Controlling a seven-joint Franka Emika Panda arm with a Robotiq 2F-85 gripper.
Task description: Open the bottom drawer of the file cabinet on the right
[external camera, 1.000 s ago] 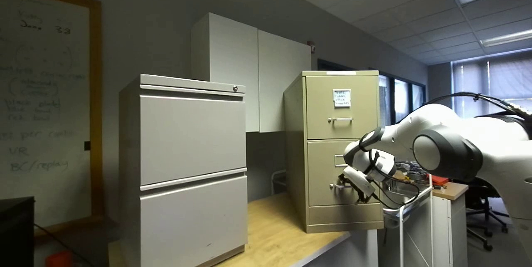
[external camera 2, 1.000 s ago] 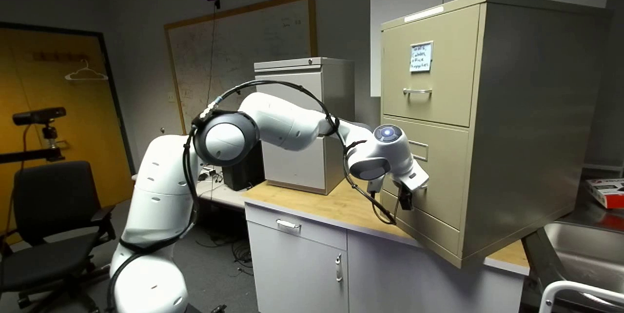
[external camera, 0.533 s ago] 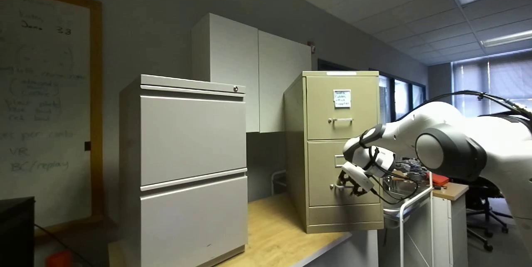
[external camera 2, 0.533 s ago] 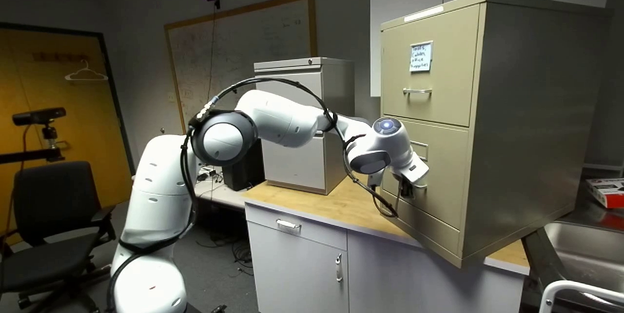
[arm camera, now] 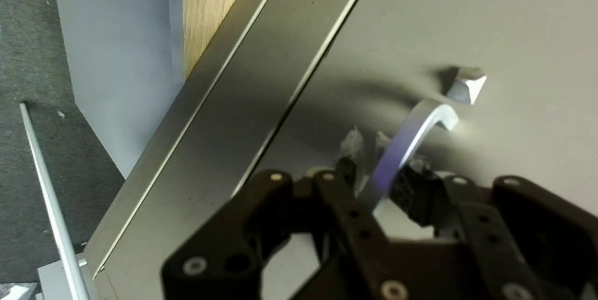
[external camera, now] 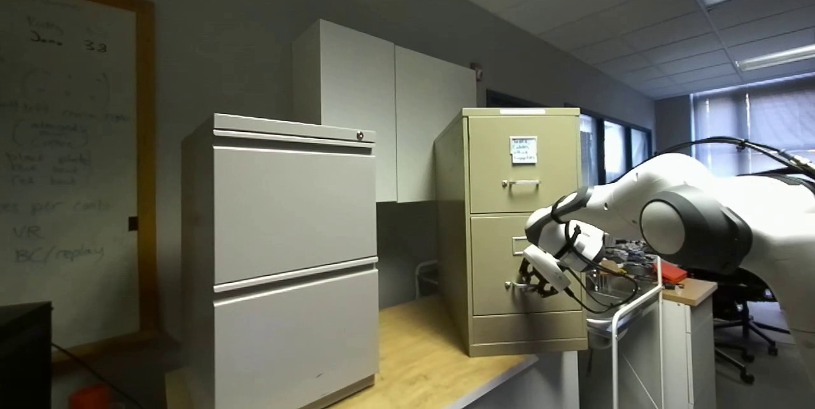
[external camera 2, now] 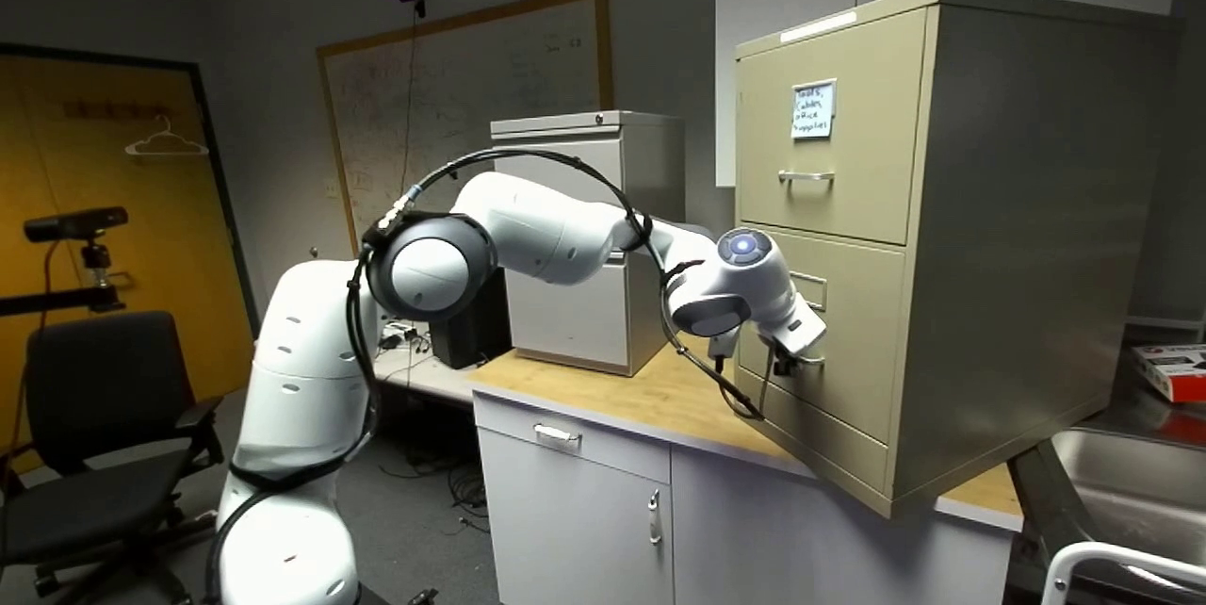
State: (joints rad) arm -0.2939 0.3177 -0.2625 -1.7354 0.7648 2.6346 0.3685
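Observation:
The tan file cabinet (external camera: 563,160) (external camera 2: 1027,256) appears in both exterior views. Its bottom drawer (external camera: 487,256) (external camera 2: 862,332) sits flush in the frame, with part of its front behind my wrist. In the wrist view the drawer's silver handle (arm camera: 397,155) runs diagonally between the fingers, a small square knob (arm camera: 467,85) beside its far end. My gripper (arm camera: 366,146) (external camera: 533,283) is shut on this handle, the taped fingertips reaching past the bar toward the drawer front. The handle's near end is hidden behind a finger linkage.
A pale grey two-panel cabinet (external camera: 296,218) stands beside the file cabinet on the wooden countertop (external camera: 414,332). A white cart rail (external camera: 637,307) stands close below the wrist. A metal sink (external camera 2: 1131,473) lies past the file cabinet. Loose cables (external camera 2: 692,365) hang along the arm.
The gripper's fingers have come together around the handle. The wrist has risen slightly and tilted a little. The bottom drawer has not moved.

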